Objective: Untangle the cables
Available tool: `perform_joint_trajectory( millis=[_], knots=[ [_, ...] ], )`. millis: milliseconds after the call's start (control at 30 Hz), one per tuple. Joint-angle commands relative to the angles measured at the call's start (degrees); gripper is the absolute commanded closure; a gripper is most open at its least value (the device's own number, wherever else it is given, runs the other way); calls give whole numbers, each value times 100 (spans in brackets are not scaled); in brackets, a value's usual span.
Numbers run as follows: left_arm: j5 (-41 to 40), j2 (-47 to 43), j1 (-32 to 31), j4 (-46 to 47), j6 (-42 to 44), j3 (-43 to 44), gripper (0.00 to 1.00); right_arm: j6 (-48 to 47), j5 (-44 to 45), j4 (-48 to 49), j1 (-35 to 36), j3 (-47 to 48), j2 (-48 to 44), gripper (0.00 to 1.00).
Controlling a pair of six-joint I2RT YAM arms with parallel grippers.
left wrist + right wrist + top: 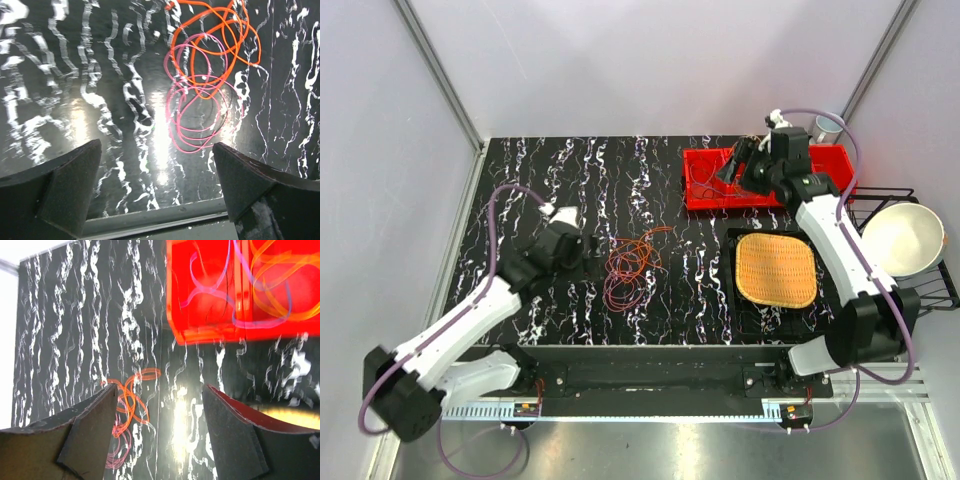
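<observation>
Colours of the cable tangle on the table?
Orange and pink cables, clearest in the left wrist view.

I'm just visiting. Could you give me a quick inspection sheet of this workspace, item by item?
Surface: black marbled table, glare patches.
Job's things: orange and pink cables tangled mid-table; blue and yellow-orange cables in the red bin.
Clutter: woven mat, white bowl, both at the right.
Grippers: left gripper open, empty, near the tangle; right gripper open, empty, by the bin.
Cables: purple hoses run along both arms.
Surroundings: plain pale walls.
</observation>
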Motion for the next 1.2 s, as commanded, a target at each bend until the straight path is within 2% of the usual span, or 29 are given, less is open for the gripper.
perform_joint_trajectory(
  millis=[0,233,433,533,833,1100,1167],
  knots=[
    [-38,533,-326,856,-251,129,7,336,-381,434,64,-743,-626,26],
    [-100,2095,-793,1524,-49,673,14,406,-487,575,143,-1473,-1048,25],
    [23,3519,-819,1736,136,1561,25,354,-540,584,152,-1632,-1101,25],
    [102,3951,-819,1780,153,1895,30,328,-522,592,152,-1711,-1136,25],
    [243,4848,-819,1876,162,2467,43,248,-549,654,161,-1799,-1084,25],
    [173,5262,-828,1833,136,2687,53,213,-593,715,161,-1808,-1004,25],
    [164,5315,-819,1841,127,2704,60,213,-566,716,152,-1817,-996,25]
  ],
)
